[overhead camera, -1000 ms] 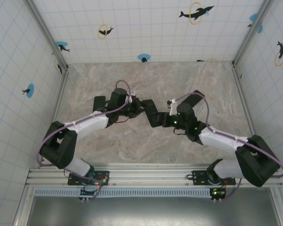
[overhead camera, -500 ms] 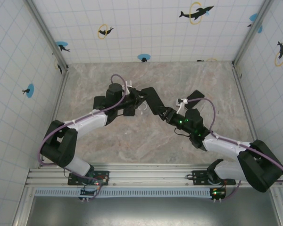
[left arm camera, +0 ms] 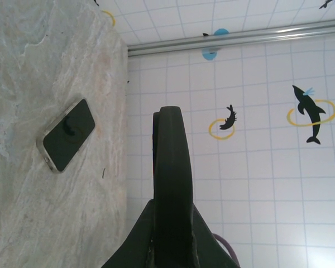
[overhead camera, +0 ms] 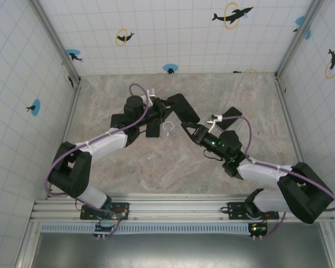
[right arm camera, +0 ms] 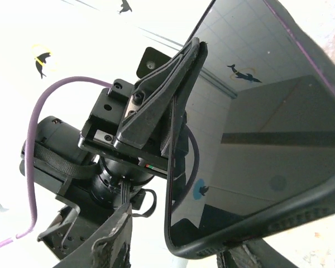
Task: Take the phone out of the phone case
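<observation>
Holding cased phone above bench middle

Right gripper (overhead camera: 190, 129) straddles the near corner of the glossy black phone (right arm camera: 257, 123), seated in its black phone case (right arm camera: 223, 245); grip unclear. Left gripper (overhead camera: 167, 108) clamps its far edge. Second phone (overhead camera: 230, 118) lies near the bench's (overhead camera: 128, 162) right edge.

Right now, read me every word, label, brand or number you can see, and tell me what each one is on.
No text can be read.
The held phone has a dark screen showing reflections.
The phone lying flat is dark too.
The dolphin decals are pictures without lettering.
</observation>
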`<action>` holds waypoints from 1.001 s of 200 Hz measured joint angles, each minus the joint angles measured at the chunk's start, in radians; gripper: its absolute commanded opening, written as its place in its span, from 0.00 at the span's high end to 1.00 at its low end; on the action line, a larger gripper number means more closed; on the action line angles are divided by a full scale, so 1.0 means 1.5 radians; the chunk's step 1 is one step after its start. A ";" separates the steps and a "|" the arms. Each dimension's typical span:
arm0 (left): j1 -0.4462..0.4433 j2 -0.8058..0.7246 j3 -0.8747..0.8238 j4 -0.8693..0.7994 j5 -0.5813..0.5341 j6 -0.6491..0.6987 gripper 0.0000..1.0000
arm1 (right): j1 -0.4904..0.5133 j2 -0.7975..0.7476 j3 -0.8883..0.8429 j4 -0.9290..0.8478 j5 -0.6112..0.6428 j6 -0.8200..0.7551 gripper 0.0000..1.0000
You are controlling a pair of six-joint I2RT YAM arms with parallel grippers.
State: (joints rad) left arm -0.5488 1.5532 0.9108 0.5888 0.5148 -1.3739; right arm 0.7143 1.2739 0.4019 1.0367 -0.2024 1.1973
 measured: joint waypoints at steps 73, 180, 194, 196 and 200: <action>0.003 0.000 -0.004 0.028 -0.005 -0.028 0.97 | 0.006 0.012 0.000 0.034 0.015 0.016 0.79; 0.004 -0.022 -0.045 0.094 -0.026 -0.112 1.00 | 0.003 0.033 0.000 0.099 -0.006 0.024 0.91; 0.004 -0.023 -0.045 0.097 -0.027 -0.125 1.00 | 0.001 0.033 0.000 0.100 -0.008 0.006 0.92; 0.004 -0.023 -0.045 0.097 -0.027 -0.127 1.00 | 0.001 0.033 0.000 0.100 -0.008 0.004 0.92; 0.004 -0.023 -0.045 0.097 -0.028 -0.130 1.00 | -0.001 0.033 0.000 0.100 -0.010 -0.002 0.92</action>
State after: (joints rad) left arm -0.5423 1.5181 0.8433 0.7341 0.4732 -1.5696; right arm 0.7132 1.3228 0.4015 1.1870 -0.2180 1.1938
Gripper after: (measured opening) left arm 0.120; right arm 0.133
